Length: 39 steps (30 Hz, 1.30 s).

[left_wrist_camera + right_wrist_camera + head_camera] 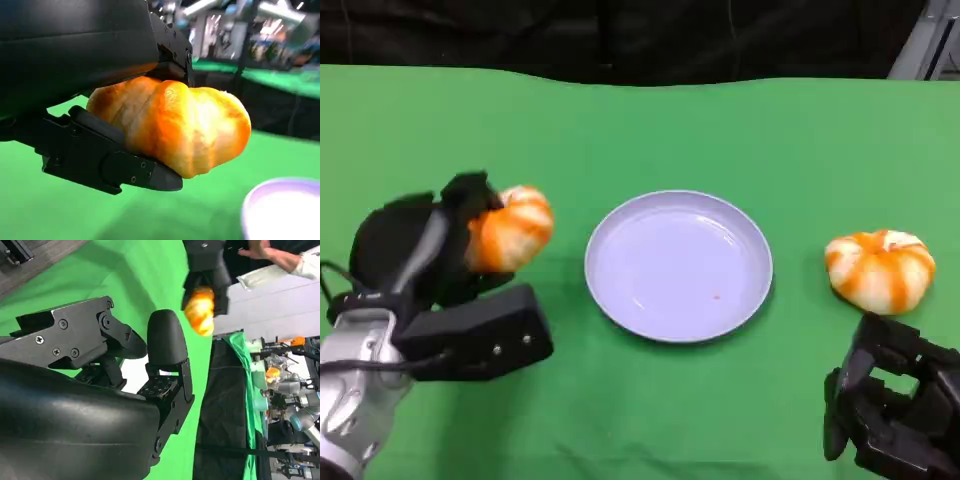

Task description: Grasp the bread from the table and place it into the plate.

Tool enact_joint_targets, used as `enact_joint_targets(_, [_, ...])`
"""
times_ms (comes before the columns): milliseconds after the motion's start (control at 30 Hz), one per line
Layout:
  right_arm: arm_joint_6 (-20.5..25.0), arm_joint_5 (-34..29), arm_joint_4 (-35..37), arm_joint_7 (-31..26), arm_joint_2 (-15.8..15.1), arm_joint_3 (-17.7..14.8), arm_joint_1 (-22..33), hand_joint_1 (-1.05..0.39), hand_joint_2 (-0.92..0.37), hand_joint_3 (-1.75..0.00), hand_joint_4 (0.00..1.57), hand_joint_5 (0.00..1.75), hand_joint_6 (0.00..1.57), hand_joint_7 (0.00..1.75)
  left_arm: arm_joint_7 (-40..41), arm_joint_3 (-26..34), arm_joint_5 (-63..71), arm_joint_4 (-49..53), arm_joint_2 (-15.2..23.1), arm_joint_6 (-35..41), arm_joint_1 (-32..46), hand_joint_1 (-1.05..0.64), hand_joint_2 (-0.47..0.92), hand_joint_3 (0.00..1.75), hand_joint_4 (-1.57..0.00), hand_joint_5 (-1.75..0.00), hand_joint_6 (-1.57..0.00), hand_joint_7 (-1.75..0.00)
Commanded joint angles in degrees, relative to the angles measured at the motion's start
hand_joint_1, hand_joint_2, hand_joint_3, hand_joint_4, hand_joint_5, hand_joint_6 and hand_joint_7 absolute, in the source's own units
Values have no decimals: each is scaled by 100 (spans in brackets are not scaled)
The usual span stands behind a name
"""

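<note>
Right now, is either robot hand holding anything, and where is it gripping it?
The left robot hand holds one bread clear of the table, gripped across one end, the other end sticking out. The right robot hand holds nothing.

Orange-and-white ridged bread (510, 228) gripped in the left hand (430, 255), clear of the table, just left of the round lavender plate (678, 265); a second, pumpkin-shaped bread (879, 270) lying just beyond the right hand (895, 405).
</note>
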Motion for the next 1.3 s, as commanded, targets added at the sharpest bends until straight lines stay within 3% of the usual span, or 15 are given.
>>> enact_joint_targets(33, [-88, 48, 25, 19, -41, -79, -6, -3, -77, -87, 82, 175, 70, 161, -84, -36, 95, -260, -97, 120, -182, -4, 87, 32, -66, -175, -44, -175])
enact_joint_targets(233, [-57, -6, -5, -18, -64, -70, 20, -3, -77, -88, 81, 175, 69, 161, -48, -412, 239, 96, -682, 173, -581, -7, 89, 32, -70, -175, -51, -175])
enact_joint_targets(467, [-108, 24, -20, -30, -22, -58, 71, -3, -76, -89, 81, 175, 69, 161, 125, -746, 215, 1338, -1455, 137, -1156, -11, 92, 27, -70, -175, -58, -161])
enact_joint_targets(567, [-133, 33, -35, -21, -13, -41, 93, -3, -74, -91, 81, 175, 69, 161, 281, -884, 199, 2058, -1770, -4, -1428, -5, 90, 21, -69, -175, -56, -161])
enact_joint_targets(633, [-101, 17, -65, -35, -29, -34, 104, -3, -73, -92, 81, 175, 69, 161, 352, -969, 215, 2473, -1911, -63, -1605, -5, 91, 15, -68, -175, -55, -160])
enact_joint_targets(667, [-102, 37, -69, -27, -22, -33, 110, -3, -73, -92, 81, 175, 69, 160, 404, -1004, 218, 2657, -1963, -110, -1681, -5, 92, 13, -68, -175, -60, -151])
enact_joint_targets(800, [-114, 88, -64, -12, 16, -14, 128, -4, -71, -94, 82, 175, 70, 159, 717, -1147, 239, 3365, -2162, -342, -1977, -6, 92, 15, -69, -175, -61, -145])
enact_joint_targets(967, [-107, 33, -147, -40, 18, 45, 191, -4, -69, -95, 82, 175, 73, 157, 730, -1133, 93, 3967, -2332, -657, -2306, -8, 92, 19, -71, -175, -49, -169])
enact_joint_targets(1033, [-91, 9, -188, -72, 22, 69, 218, -5, -69, -95, 82, 175, 73, 157, 735, -1098, 11, 4065, -2363, -807, -2369, -11, 92, 16, -69, -175, -56, -146])
enact_joint_targets(1067, [-92, 9, -190, -75, 28, 79, 222, -5, -69, -96, 82, 175, 73, 157, 639, -1123, 16, 4029, -2336, -821, -2374, -18, 92, 18, -62, -148, -65, -108])
enact_joint_targets(1100, [-95, 10, -188, -76, 32, 85, 223, -4, -69, -96, 82, 175, 73, 157, 568, -1145, 26, 4001, -2312, -826, -2374, -38, 92, 27, -50, -88, -66, -51])
enact_joint_targets(1133, [-97, 12, -187, -78, 35, 90, 224, -4, -69, -96, 83, 175, 73, 158, 520, -1162, 34, 3983, -2296, -824, -2375, -45, 92, 30, -51, -57, -69, -28])
enact_joint_targets(1200, [-96, 14, -190, -82, 34, 93, 225, -4, -69, -96, 83, 175, 73, 158, 494, -1180, 35, 3980, -2287, -817, -2380, -51, 92, 33, -52, -31, -72, -8])
enact_joint_targets(1300, [-95, 15, -191, -85, 32, 95, 226, -4, -68, -97, 83, 175, 73, 158, 490, -1196, 18, 3980, -2283, -816, -2384, -53, 92, 33, -53, -24, -72, -3])
